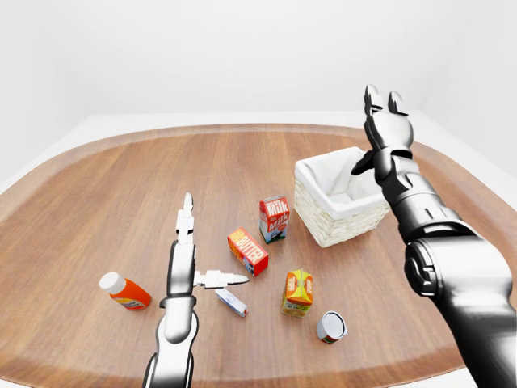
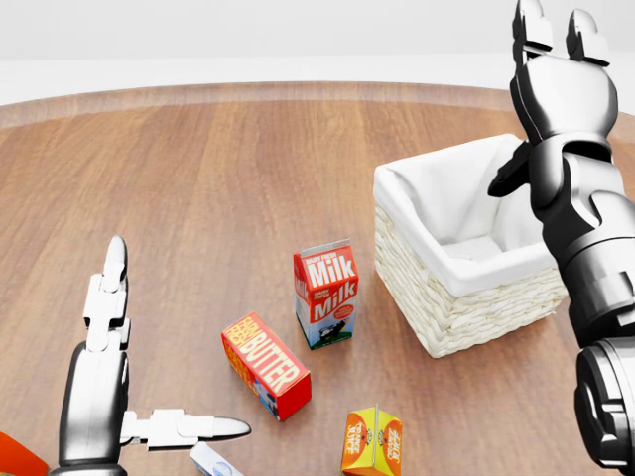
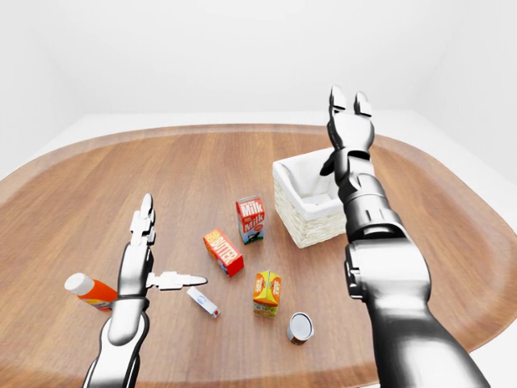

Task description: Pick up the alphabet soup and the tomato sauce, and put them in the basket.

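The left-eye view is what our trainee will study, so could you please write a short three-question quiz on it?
1. True or false: the right robot hand grips a carton.
2. Which stands nearest the basket? A) milk carton B) butter box C) can
3. What lies at the view's left, beside the left robot hand?

Key: 1 false, its fingers are open and empty. 2 A. 3 An orange bottle with a white cap, on its side.

Right silver-and-black three-finger hand (image 1: 383, 121) raised high on an extended arm, fingers straight and spread, empty. Left silver three-finger hand (image 1: 192, 255) low, fingers pointing up, thumb out sideways, open, holding nothing.
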Controlling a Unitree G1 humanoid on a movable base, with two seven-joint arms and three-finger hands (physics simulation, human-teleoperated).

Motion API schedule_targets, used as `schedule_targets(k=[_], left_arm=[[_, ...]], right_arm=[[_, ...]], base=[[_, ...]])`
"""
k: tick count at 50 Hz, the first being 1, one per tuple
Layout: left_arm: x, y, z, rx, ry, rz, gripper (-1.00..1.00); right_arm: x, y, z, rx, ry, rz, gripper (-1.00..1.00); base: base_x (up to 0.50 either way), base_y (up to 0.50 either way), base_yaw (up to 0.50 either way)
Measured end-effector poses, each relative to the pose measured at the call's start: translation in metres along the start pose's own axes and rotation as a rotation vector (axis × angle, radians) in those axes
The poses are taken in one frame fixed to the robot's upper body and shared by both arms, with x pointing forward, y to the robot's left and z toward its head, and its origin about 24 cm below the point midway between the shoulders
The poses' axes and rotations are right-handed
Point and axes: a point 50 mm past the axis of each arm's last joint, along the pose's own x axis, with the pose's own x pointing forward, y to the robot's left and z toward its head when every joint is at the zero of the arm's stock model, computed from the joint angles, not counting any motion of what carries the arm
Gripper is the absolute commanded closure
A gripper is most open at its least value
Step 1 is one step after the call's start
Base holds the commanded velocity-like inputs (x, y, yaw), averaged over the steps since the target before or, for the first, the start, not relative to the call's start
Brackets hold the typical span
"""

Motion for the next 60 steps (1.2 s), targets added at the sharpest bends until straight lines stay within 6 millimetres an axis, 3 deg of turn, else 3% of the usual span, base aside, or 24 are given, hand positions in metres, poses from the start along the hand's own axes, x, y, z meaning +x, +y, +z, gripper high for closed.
schedule_targets(k=[40,60], left_arm=[[-0.001,-0.001,-0.002,0.006,0.007,-0.001,-1.0],[-0.001,-0.001,-0.001,0.006,0.007,-0.001,-1.0]], right_arm=[[-0.014,0.008,-0.029,0.175,0.087,-0.023,-1.0],[-0.027,0.007,-0.037,0.343,0.074,-0.001,-1.0]], base=[[0.0,0.0,0.0],[0.0,0.0,0.0]])
